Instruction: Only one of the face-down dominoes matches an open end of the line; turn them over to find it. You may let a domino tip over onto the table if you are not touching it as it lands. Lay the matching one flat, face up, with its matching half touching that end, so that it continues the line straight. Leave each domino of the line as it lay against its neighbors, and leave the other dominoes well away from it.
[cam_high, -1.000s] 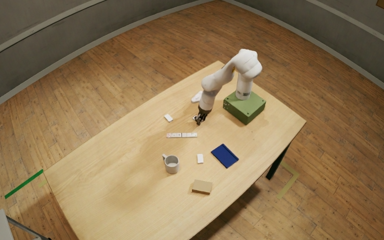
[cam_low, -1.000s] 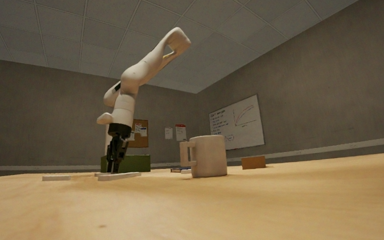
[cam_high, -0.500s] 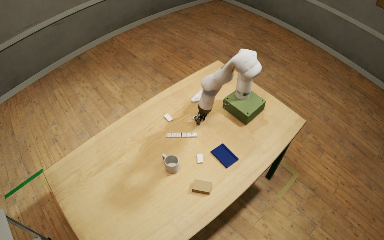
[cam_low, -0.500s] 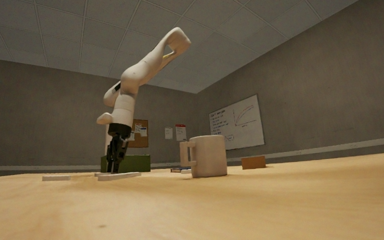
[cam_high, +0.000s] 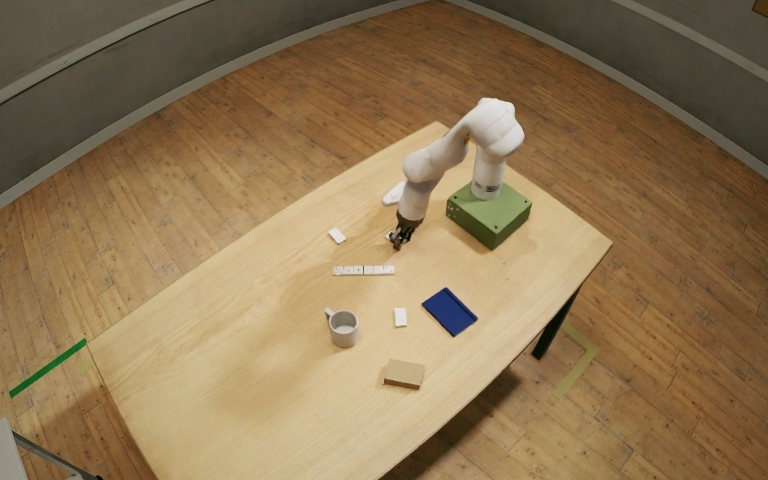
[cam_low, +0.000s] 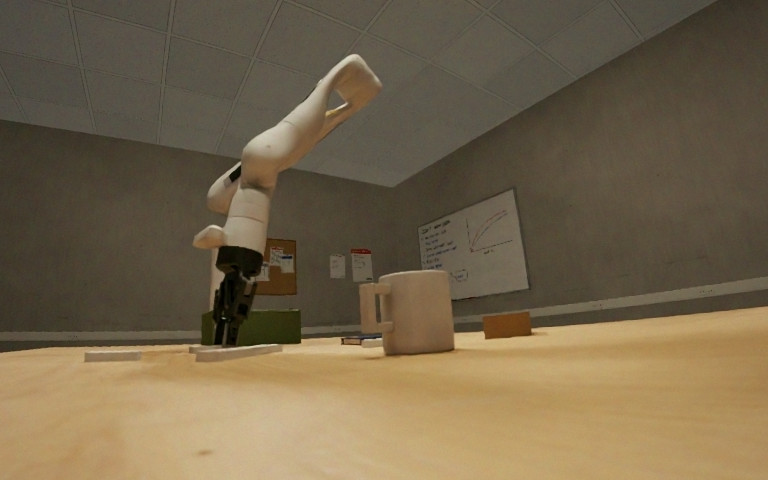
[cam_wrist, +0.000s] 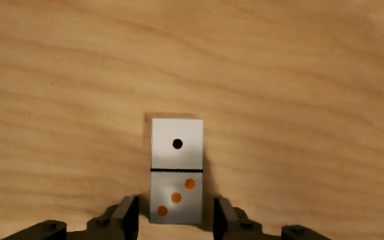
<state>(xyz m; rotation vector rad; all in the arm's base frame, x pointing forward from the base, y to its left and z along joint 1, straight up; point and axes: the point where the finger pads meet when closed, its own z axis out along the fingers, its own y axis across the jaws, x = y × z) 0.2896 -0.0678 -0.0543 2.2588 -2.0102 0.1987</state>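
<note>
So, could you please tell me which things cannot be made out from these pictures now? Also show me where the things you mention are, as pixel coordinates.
- Pips of the white domino line (cam_high: 363, 270) (cam_low: 237, 352): mostly too small in the top view; the exterior view shows them edge-on.
- Undersides of the two blank-topped white dominoes (cam_high: 336, 236) (cam_high: 400, 317): face down in the top view.
- Fingertips of the black gripper (cam_wrist: 176, 215): cut off by the wrist view's lower edge.
- Inside of the grey mug (cam_low: 419, 312): hidden by its wall, exterior view.
</note>
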